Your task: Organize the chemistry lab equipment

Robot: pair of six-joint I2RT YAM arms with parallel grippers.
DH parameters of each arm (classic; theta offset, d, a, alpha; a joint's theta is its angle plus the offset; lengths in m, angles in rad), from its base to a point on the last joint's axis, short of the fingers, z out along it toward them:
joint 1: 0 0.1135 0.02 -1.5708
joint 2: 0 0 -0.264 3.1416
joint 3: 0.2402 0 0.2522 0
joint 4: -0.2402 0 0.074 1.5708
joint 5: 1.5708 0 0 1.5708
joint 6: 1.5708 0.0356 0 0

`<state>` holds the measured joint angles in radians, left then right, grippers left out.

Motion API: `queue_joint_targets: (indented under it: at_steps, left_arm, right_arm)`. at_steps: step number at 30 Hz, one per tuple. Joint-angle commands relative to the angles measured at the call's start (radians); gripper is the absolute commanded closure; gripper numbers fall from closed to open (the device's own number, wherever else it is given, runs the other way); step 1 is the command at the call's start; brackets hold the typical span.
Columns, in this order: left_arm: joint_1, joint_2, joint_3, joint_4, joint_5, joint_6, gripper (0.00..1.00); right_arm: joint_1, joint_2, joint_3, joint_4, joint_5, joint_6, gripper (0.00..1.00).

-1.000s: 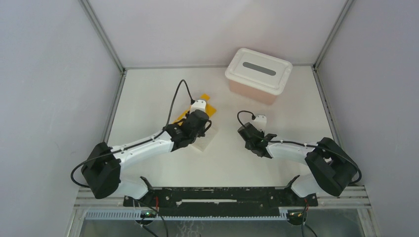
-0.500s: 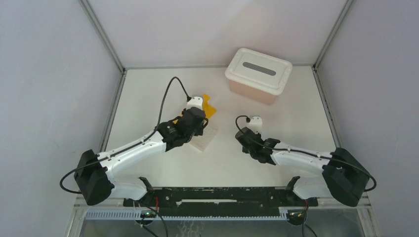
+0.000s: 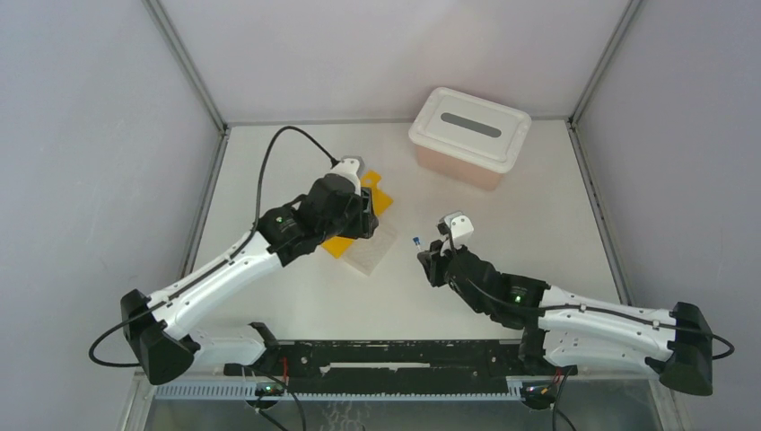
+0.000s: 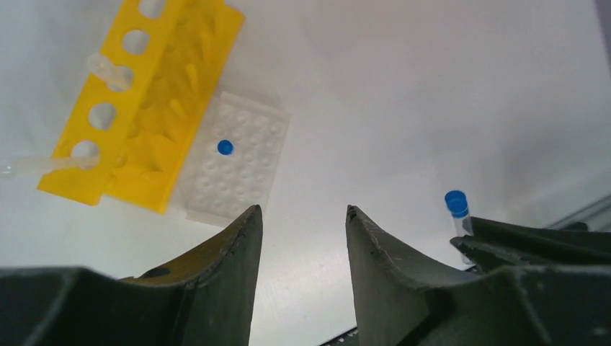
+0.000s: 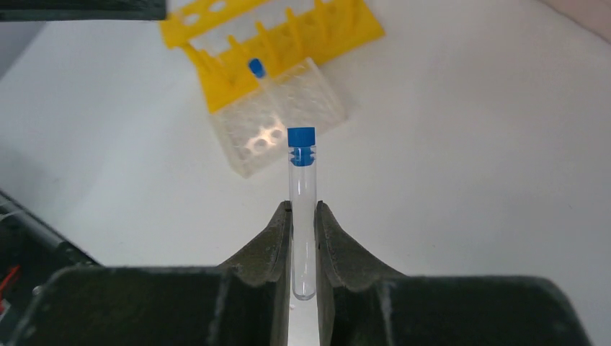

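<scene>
The white table [image 3: 529, 224] is hemmed in by grey walls on the left, right and far sides. The pink tub [image 3: 453, 166], under its white lid [image 3: 469, 126], takes up the far right part. A strip of bare tabletop runs between the tub and the racks, and a wider stretch lies toward the near edge. The yellow tube rack [image 4: 180, 86] stands upright left of centre. The small clear grid rack [image 4: 241, 180] is pressed against its long side, though from above the left arm hides part of that seam, so I can't say whether one overlaps the other. A single blue-capped tube [image 4: 225, 147] stands in the grid rack near the yellow edge. What look like two thin clear droppers [image 4: 108, 68] poke through the yellow rack's round holes. The left gripper [image 4: 302, 213] hangs over the racks with its jaws parted a moderate way and nothing between them. The right gripper [image 5: 303, 209] is to the right of the grid rack, across bare table and apart from it. Its jaws are pinched tight on the lower half of another blue-capped clear tube [image 5: 302, 169]. That tube stands along the fingers with its cap [image 5: 301, 137] pointing toward the racks, and its upper half sticks out past the fingertips.
</scene>
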<state>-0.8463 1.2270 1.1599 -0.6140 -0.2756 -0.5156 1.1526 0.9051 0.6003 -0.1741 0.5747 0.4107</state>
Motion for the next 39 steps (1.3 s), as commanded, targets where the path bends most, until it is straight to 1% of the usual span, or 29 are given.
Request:
queue_joint_targets:
  at_steps: [1,6,8,13,20,26,39]
  left_arm:
    - [0.073,-0.053,0.060,-0.008,0.293,-0.062,0.49]
    - [0.128,-0.047,0.075,-0.001,0.493,-0.084,0.49]
    - [0.138,-0.042,0.079,0.000,0.555,-0.089,0.49]
    - [0.162,-0.030,0.067,0.016,0.705,-0.110,0.50]
    - [0.174,-0.010,0.032,0.044,0.857,-0.124,0.50]
    - [0.183,0.003,0.013,0.037,0.888,-0.108,0.51]
    - [0.206,0.028,-0.006,0.014,0.890,-0.075,0.51]
  right_arm:
    - [0.072,-0.050,0.000,0.120,-0.016,-0.144,0.92]
    - [0.112,-0.041,0.007,0.165,-0.049,-0.201,0.93]
    - [0.124,-0.032,0.011,0.202,-0.055,-0.214,0.93]
    - [0.135,-0.020,0.023,0.226,-0.077,-0.238,0.93]
    - [0.136,0.005,0.036,0.250,-0.097,-0.255,0.93]
    - [0.136,0.018,0.042,0.271,-0.110,-0.267,0.94]
    - [0.160,0.006,0.060,0.273,-0.110,-0.285,0.94]
